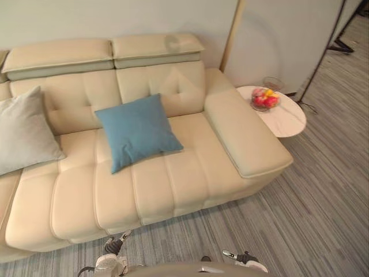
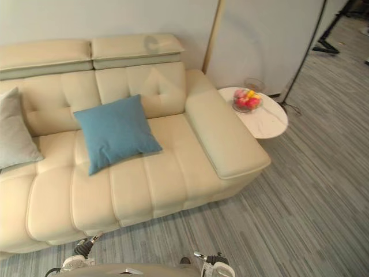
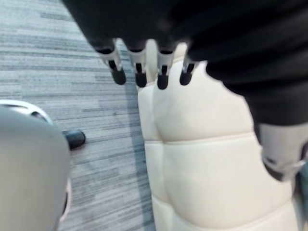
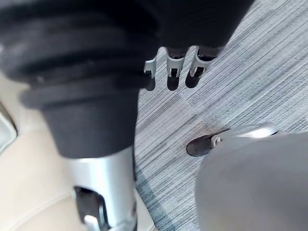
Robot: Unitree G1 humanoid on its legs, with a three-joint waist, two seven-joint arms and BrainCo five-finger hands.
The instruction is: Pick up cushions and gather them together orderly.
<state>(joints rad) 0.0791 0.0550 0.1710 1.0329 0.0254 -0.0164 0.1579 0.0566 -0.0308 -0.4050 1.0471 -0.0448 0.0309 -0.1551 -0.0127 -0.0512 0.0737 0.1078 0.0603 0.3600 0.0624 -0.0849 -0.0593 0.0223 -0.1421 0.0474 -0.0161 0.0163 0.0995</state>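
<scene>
Right now both hands hang empty in front of the sofa [image 1: 173, 184]: left hand [image 3: 162, 72] and right hand [image 4: 174, 77], fingers loose and straight. Blue cushion [image 1: 137, 138] leans mid-seat against the backrest; grey cushion [image 1: 23, 133] sits further left, apart. Probably best to grip the blue one by opposite edges and set it square beside the grey.

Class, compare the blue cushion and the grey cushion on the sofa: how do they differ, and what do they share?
Colour: the blue cushion is mid blue, the grey cushion pale grey. Place: the blue cushion sits mid-seat, the grey cushion farther to the robot's left, apart from it. Shared: both are square and lean against the sofa backrest.
</scene>
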